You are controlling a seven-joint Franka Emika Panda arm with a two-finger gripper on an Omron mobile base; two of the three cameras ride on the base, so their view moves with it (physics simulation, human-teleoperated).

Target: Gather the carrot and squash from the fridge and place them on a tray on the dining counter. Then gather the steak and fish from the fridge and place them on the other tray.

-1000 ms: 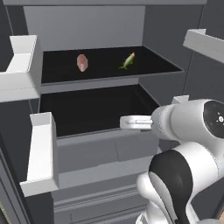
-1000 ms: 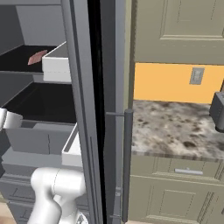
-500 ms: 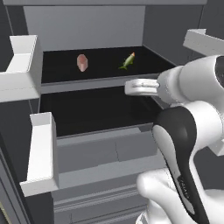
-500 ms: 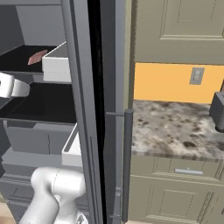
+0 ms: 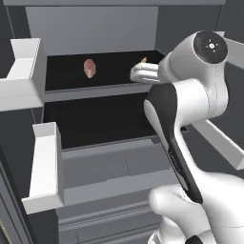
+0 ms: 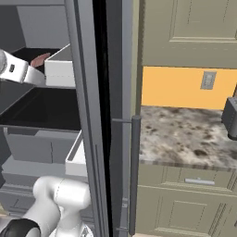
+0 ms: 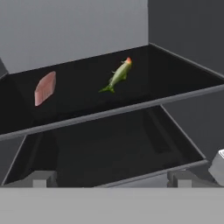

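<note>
reaching into the open fridge (image 5: 95,28), the arm (image 5: 190,95) holds its gripper (image 7: 111,178) level with the front edge of the upper shelf (image 7: 131,109), a stance that suits a straight approach to what lies there. claw state: jaws spread wide, nothing between the fingertips (image 7: 41,178), nothing touched.

items on the upper shelf, counted: one steak (image 7: 45,88), standing on edge toward the shelf's left side; one fish (image 7: 118,74), green with an orange tip, lying slantwise near the middle, closer to the back edge. the two are well apart, so either can be taken without disturbing the other. from the left base camera the steak (image 5: 89,67) is plain, while the fish is mostly hidden behind the wrist.

lower shelf (image 7: 100,153): bare in the part shown. no carrot or squash is seen on either shelf, and no tray can be made out, so the vegetable stage is judged likely finished; this cannot be confirmed.

door bins (image 5: 45,167): two white ones on the left door, contents not visible.

judgement: meat stage, approach step; no grasp made yet.
</note>
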